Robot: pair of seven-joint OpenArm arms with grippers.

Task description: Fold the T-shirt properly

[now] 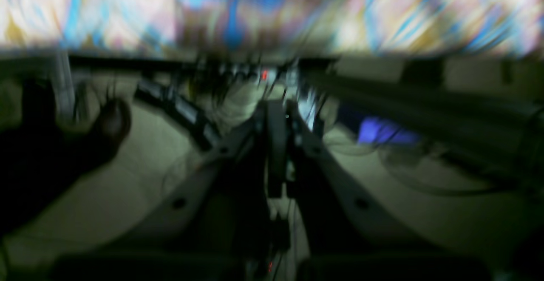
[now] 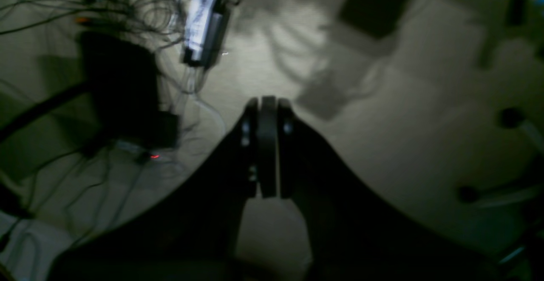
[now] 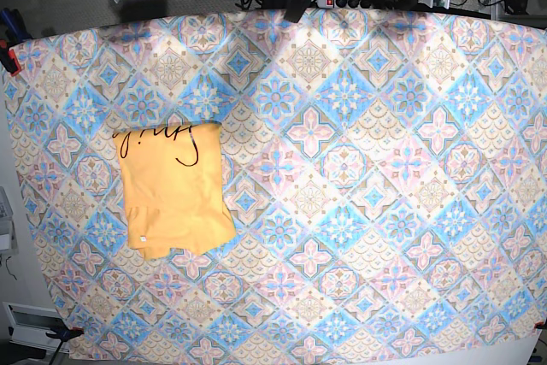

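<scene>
We are seeing both pairs of jaws pressed together with nothing between them: the left gripper [image 1: 277, 115] is pointing past the table edge in a blurred view, and the right gripper [image 2: 267, 102] is hanging over bare floor and loose cables [image 2: 127, 13], away from the work.

The T-shirt [image 3: 173, 190] is lying on the patterned tablecloth [image 3: 367, 168], toward the base view's left side, already gathered into 1 compact rectangle with the dark scribble print [image 3: 167, 138] along its far edge and a small white tag [image 3: 144, 239] near its near left corner.

We are judging it light, soft and limp, so the layers are likely to slide apart if lifted from 1 point. Pinching all layers at 2 corners of an edge looks safest, though the fold appears nearly done.
</scene>
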